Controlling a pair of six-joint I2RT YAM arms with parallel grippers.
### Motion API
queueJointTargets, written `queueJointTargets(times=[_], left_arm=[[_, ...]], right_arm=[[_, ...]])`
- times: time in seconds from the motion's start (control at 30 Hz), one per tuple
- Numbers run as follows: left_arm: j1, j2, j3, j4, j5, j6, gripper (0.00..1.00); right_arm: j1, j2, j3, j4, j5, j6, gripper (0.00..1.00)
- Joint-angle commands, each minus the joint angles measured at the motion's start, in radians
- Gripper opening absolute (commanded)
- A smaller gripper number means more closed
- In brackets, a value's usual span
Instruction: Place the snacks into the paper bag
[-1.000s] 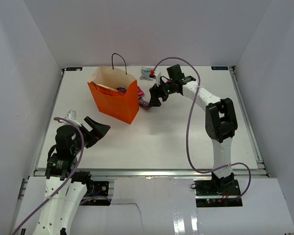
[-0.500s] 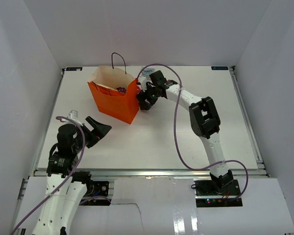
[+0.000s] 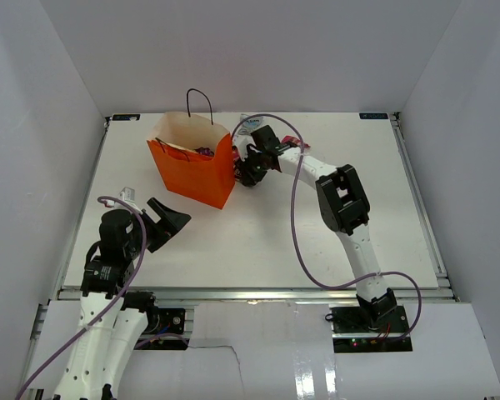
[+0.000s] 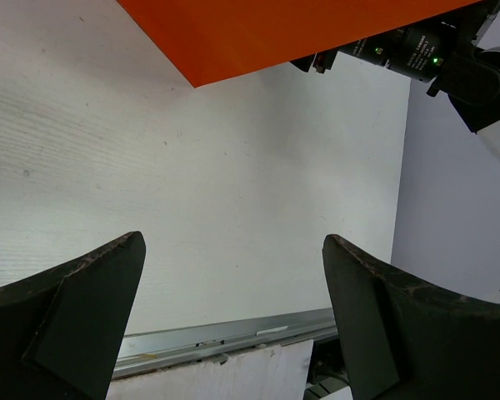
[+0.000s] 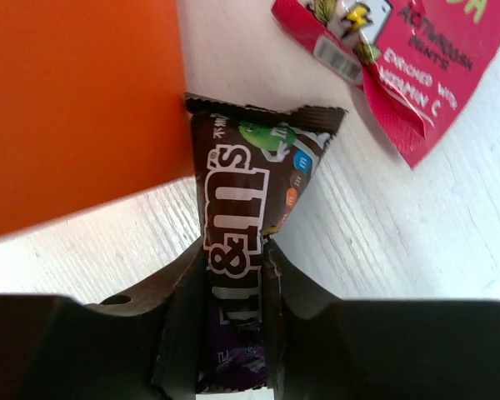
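Candy pack (image 5: 250,167) pinched in right tool (image 5: 233,254) beside bag (image 5: 75,100); overhead barely shows it. Left tool (image 4: 233,250) wide open, empty.

- Paper bag (image 3: 192,173): recorded as bright orange outside and pale cream inside, with a thin black loop handle.
- Dark brown packet (image 5: 246,183): printed with white lettering and small green, blue and orange figures.
- Purple wrapper (image 5: 229,367): a glossy purple patch was noted (whether it was a separate packet could not be told).
- Magenta packet (image 5: 417,67): marked with white lettering, a yellow bolt and a white barcode patch.
- Table (image 3: 258,233): logged as white, faintly grained.
- Left arm (image 3: 100,333) and right arm (image 3: 362,250): white shells with black joints.
- Cables (image 3: 304,242): purple.
- Left gripper (image 4: 232,243) and right gripper (image 5: 233,254): entered as black.
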Motion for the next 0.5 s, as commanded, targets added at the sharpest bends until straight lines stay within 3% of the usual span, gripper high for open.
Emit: queueJointTargets(times=[0.0, 0.23, 0.47], left_arm=[[-0.003, -0.006, -0.001, 0.02, 0.014, -0.004, 0.98], [-0.003, -0.035, -0.019, 0.033, 0.017, -0.015, 0.98], [-0.003, -0.058, -0.041, 0.043, 0.04, -0.012, 0.98]], right_arm=[[-0.027, -0.066, -0.044, 0.011, -0.005, 0.008, 0.3], [-0.126, -0.296, -0.202, 0.018, -0.117, -0.003, 0.25], [-0.134, -0.559, -0.198, 0.044, -0.174, -0.029, 0.24]])
